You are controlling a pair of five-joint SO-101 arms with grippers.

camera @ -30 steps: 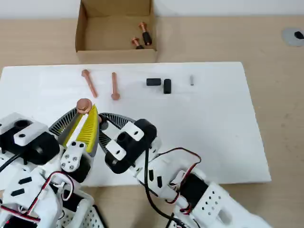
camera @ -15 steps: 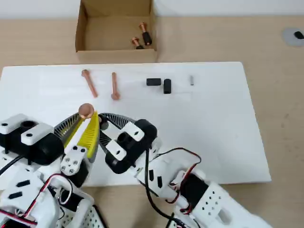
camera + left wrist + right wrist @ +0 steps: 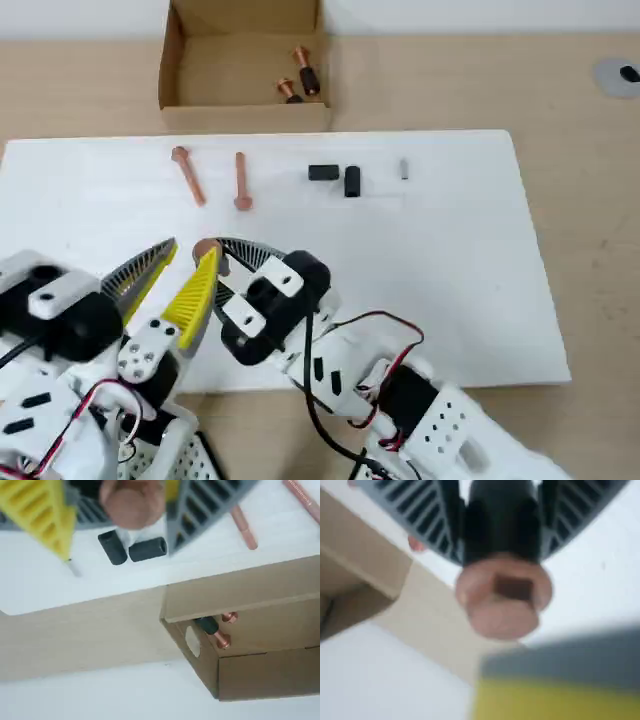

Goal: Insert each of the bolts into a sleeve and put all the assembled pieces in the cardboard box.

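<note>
Far from the box [image 3: 245,118], the right gripper [image 3: 501,507] pinches a black cylindrical sleeve [image 3: 501,532] between ribbed jaws. A round copper bolt [image 3: 502,597] head caps the sleeve. The left gripper [image 3: 190,250] has its jaws spread.

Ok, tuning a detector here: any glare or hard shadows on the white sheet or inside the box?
High view: white sheet evenly lit, no glare, shadows faint; cardboard box interior readable. Left wrist view: box interior shaded. Right wrist view: no glare on the gripped sleeve or bolt.

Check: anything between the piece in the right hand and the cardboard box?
Nothing upright. Two loose bolts lie flat on the white sheet in between; the piece in the right hand must clear the near wall of the cardboard box.
</note>
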